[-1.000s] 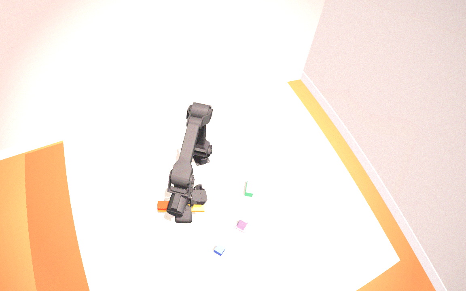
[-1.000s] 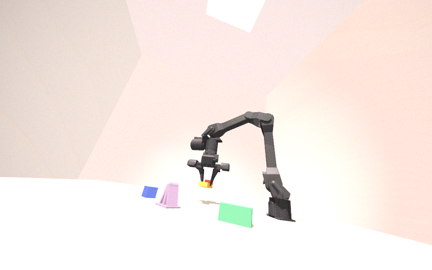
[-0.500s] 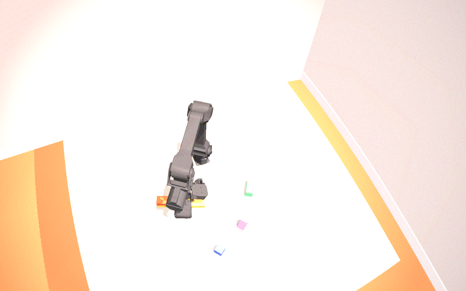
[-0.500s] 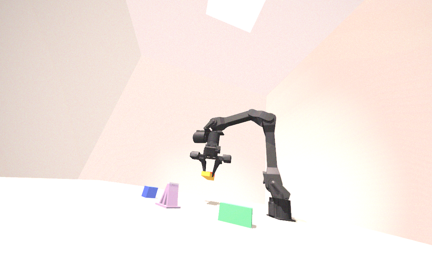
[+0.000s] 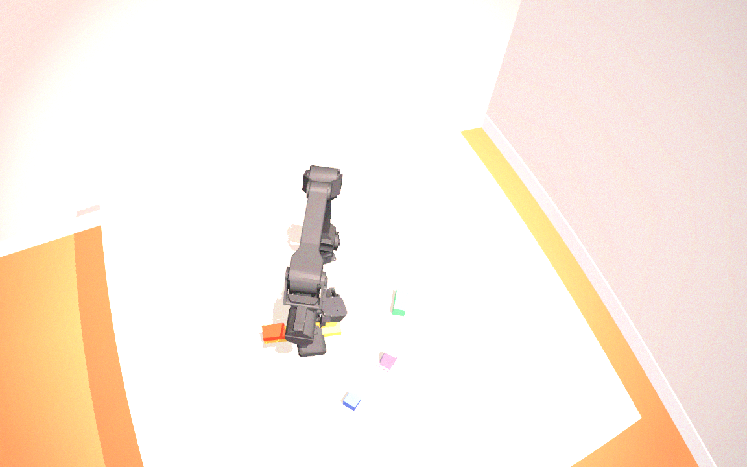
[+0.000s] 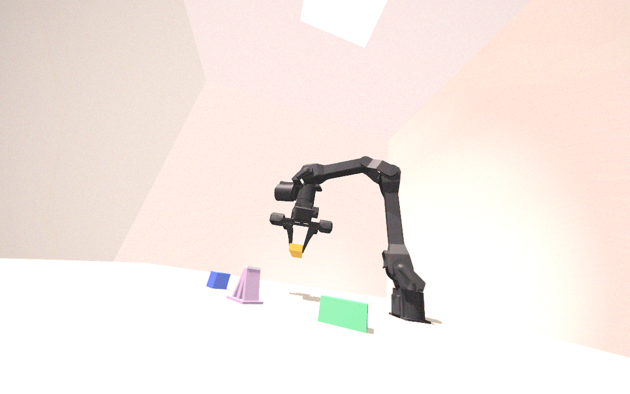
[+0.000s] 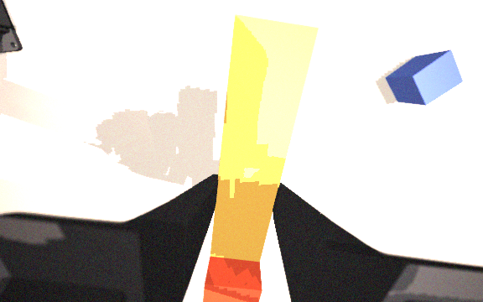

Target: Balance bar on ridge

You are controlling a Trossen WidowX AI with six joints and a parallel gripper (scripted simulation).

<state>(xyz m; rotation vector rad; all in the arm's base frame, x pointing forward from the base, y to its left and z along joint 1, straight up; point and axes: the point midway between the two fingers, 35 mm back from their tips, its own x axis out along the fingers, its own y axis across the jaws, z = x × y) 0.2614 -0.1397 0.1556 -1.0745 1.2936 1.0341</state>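
The yellow bar (image 5: 331, 329) (image 6: 296, 250) (image 7: 246, 218) has a red block (image 5: 273, 331) (image 7: 235, 277) at one end. My gripper (image 6: 296, 248) (image 7: 246, 184) is shut on the bar's yellow part, with one finger on each side. The bar hangs in the air, well above the table. In the exterior view it is seen nearly end-on and its red end is hidden. The green ridge (image 5: 399, 312) (image 6: 343, 313), a thin upright wall with a narrow top, stands on the table to the right of the bar in the top view. Nothing rests on it.
A pink ribbed stand (image 5: 388, 360) (image 6: 252, 284) is upright between the green ridge and a blue block (image 5: 351, 400) (image 6: 218, 280) (image 7: 426, 80). The held bar is higher than all three. The arm's base (image 6: 408, 305) stands at the right in the exterior view.
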